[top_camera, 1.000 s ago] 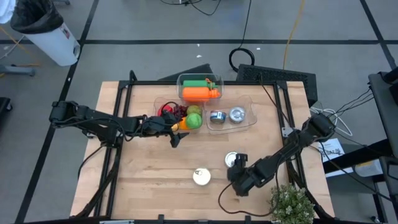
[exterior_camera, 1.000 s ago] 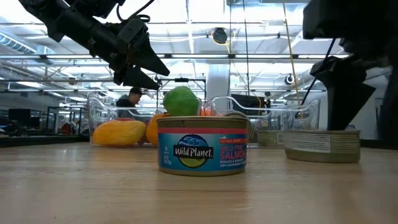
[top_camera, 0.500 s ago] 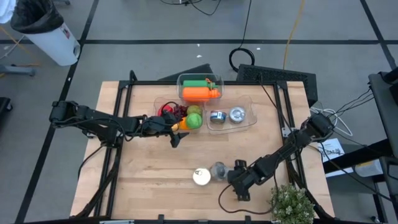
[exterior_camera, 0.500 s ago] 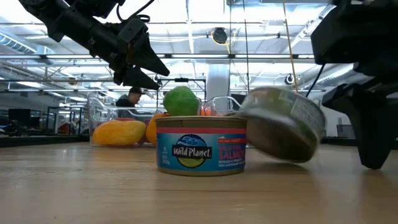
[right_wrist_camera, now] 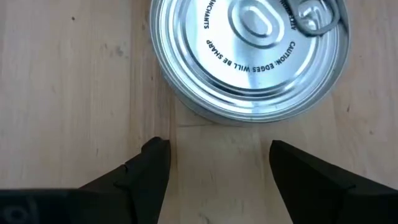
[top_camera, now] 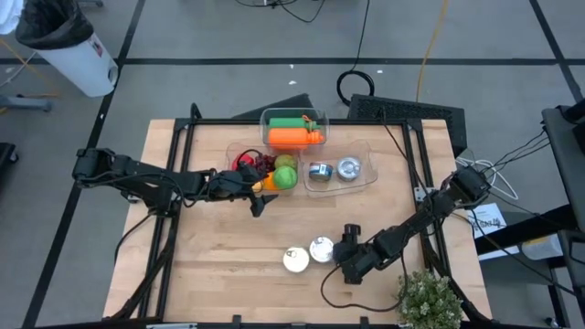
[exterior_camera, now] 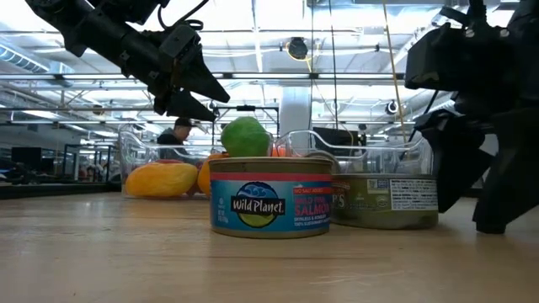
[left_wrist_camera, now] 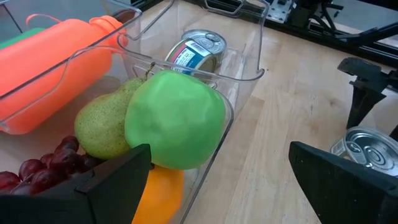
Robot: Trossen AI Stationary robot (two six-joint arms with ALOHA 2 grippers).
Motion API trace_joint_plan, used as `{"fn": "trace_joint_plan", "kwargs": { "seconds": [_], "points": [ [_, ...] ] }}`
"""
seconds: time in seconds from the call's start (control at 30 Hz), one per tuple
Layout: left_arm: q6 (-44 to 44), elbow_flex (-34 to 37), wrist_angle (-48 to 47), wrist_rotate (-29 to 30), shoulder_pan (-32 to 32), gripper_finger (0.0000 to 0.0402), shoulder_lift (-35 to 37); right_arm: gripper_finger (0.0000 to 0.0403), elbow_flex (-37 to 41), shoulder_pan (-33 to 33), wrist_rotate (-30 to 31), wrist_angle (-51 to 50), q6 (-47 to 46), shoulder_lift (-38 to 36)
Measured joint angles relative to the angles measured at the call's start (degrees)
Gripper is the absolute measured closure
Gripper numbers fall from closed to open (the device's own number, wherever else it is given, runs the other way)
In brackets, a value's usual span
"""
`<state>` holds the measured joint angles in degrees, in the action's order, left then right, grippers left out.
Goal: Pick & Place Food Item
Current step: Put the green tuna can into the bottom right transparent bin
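Note:
A silver tin (top_camera: 321, 249) stands flat on the table, pull-tab lid up (right_wrist_camera: 252, 56). It sits beside a blue-labelled salmon can (top_camera: 295, 260), on that can's right (exterior_camera: 386, 200). My right gripper (right_wrist_camera: 217, 149) is open, low over the table (top_camera: 343, 249). Its fingertips stop just short of the tin's rim, touching nothing. My left gripper (top_camera: 259, 196) is open and hovers at the near edge of a clear bin (top_camera: 239, 152). In the left wrist view that bin holds a green apple (left_wrist_camera: 174, 118), a pear (left_wrist_camera: 102, 127), an orange (left_wrist_camera: 163, 186) and grapes (left_wrist_camera: 37, 168).
A second clear bin (top_camera: 366, 180) on the right holds two small tins. An open clear bin with an orange bottle (top_camera: 292, 137) stands behind the bins. A potted plant (top_camera: 428, 300) sits at the near right corner. Bare wood lies near and left of the cans.
The silver tin has moved from the right toward the table's left. It tipped on the way and now stands flat right beside the salmon can. My right gripper has shifted a little toward the far edge, to the right of the tin. My left arm has kept still.

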<state>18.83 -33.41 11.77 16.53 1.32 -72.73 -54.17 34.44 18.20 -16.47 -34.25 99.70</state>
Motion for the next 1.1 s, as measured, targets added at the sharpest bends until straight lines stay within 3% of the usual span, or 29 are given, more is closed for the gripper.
{"fn": "trace_joint_plan", "kwargs": {
  "seconds": [0.43,0.57,0.77,1.1],
  "points": [
    [0.11,0.00,0.00,0.00,0.00,0.0009,0.00,0.0151,-6.28,0.54,2.40,-1.90,3.38,-0.04],
    [0.11,0.00,0.00,0.00,0.00,0.0009,0.00,0.0151,-7.56,-0.41,5.98,-6.47,-0.92,-0.47],
    [0.90,0.00,0.00,-0.04,0.00,0.0009,0.00,0.0152,-7.61,-4.42,5.77,-6.92,-13.74,-1.24],
    [0.79,0.00,-0.12,-0.07,0.00,0.0009,0.00,0.0152,-4.24,-7.00,6.57,-9.17,-14.79,-1.44]
  ]
}}
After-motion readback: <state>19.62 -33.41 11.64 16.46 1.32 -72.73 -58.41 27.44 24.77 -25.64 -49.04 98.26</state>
